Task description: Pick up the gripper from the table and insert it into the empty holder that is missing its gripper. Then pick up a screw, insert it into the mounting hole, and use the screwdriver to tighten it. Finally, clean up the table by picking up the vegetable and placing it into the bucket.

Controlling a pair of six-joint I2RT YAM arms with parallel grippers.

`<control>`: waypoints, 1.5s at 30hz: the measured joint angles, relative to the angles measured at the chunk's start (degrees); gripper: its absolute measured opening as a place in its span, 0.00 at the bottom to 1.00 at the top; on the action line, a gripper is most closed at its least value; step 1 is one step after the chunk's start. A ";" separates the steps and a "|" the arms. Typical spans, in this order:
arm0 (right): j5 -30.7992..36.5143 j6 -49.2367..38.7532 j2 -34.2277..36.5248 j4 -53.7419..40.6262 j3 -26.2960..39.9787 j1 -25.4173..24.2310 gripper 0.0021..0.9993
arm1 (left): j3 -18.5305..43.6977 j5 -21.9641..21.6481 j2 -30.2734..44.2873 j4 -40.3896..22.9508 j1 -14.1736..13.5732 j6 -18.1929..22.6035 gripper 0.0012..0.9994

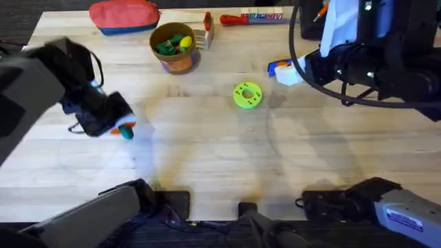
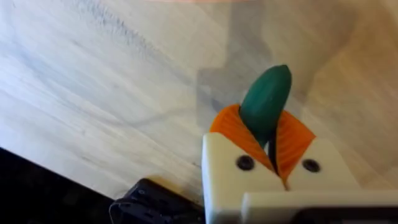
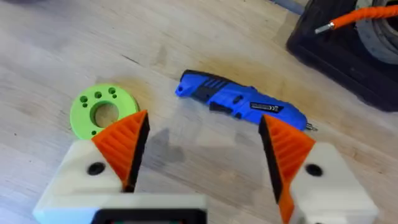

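The left tool [image 2: 268,146] pinches a dark green pointed vegetable [image 2: 266,99] over open light wooden plank tabletop [image 1: 207,151], far from the round yellow-tan bucket [image 1: 175,47] near the back edge. The right tool [image 3: 202,146] hangs wide above the blue pen-shaped screwdriver [image 3: 239,102], beside a lime-green ring [image 3: 99,112].

From overhead you look down and forward across the table [image 1: 207,138]. Your left wrist view sits close above bare planks. Your right wrist view hangs higher, sharing the green ring [image 3: 99,112] and screwdriver [image 3: 242,102] with the overhead.
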 joint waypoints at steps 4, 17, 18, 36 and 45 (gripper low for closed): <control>0.00 0.00 0.00 0.00 0.00 0.00 0.99 | 7.88 -0.20 -1.73 2.70 -4.68 0.79 0.03; 0.00 0.00 1.04 0.13 0.02 0.00 0.99 | 12.55 7.18 5.40 40.35 -23.06 1.03 0.03; 0.00 0.00 1.43 0.11 0.02 0.00 0.99 | 12.55 7.13 6.65 41.09 -23.22 1.01 0.03; 0.00 0.00 2.89 0.23 0.02 0.00 0.99 | 12.53 4.30 13.84 48.48 -22.99 2.26 0.99; 0.02 0.01 -3.46 -11.09 6.86 0.00 0.99 | 12.53 4.26 0.38 42.14 -25.66 19.75 0.99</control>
